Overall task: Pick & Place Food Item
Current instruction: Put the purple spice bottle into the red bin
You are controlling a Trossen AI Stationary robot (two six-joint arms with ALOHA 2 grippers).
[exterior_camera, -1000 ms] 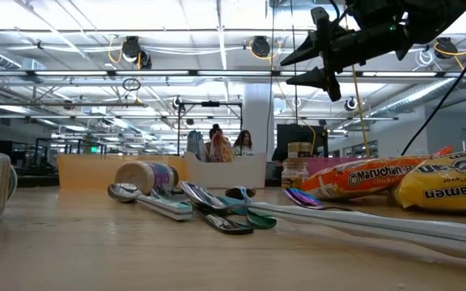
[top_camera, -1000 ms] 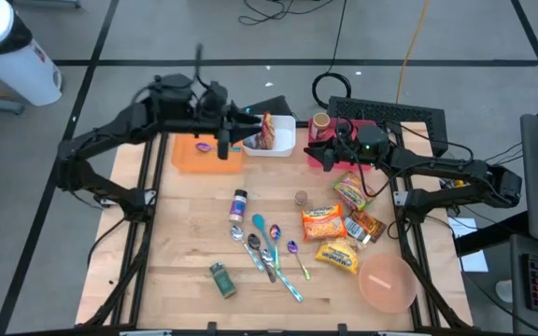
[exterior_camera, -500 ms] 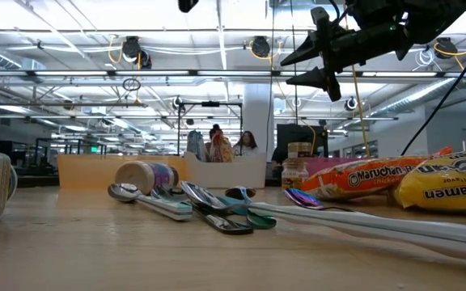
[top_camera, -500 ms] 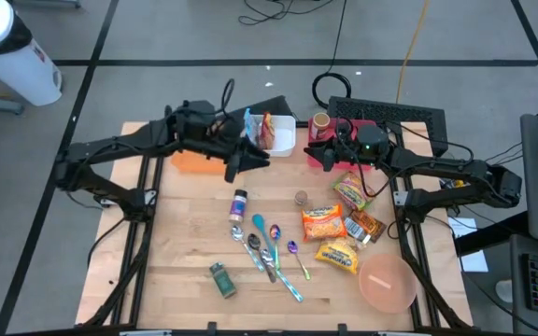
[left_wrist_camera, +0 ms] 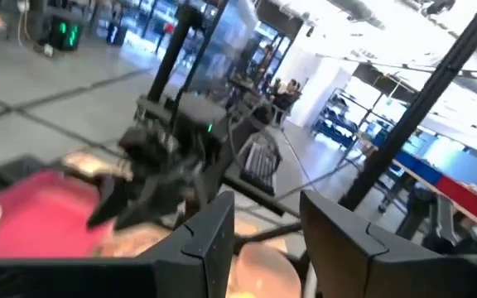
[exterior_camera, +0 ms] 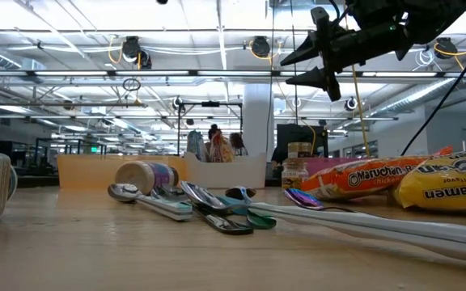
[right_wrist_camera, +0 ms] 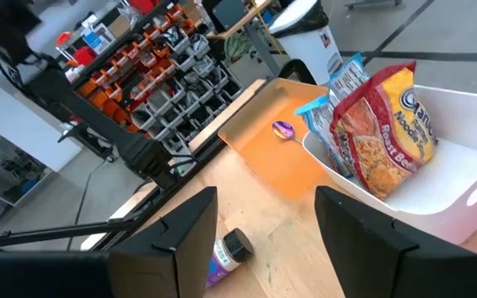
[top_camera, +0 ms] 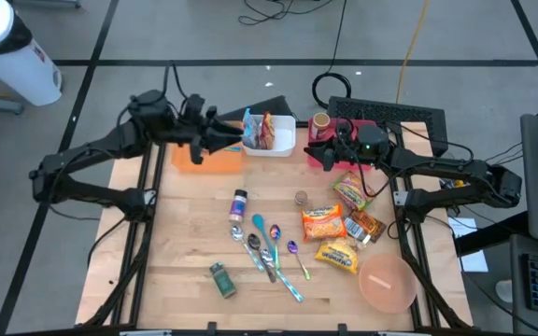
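While both arms hang over the far edge, the tabletop [top_camera: 185,261] fills mid-frame in the high view. White bin [top_camera: 283,142] sits upper centre, with two food packets [top_camera: 267,131] standing in it; orange tray [top_camera: 204,157] touches its left side, with a purple spoon [right_wrist_camera: 283,128] lying on it. Pink bowl [top_camera: 387,283] is lower right. Ramen packs [top_camera: 324,223] cluster right of centre, spoons [top_camera: 267,250] at centre. Left claw [top_camera: 227,140] hovers over the orange tray just left of the bin, fingers parted and empty. Right claw [top_camera: 318,142] hangs just right of the bin over a red tray [top_camera: 318,161], fingers also apart, nothing held.
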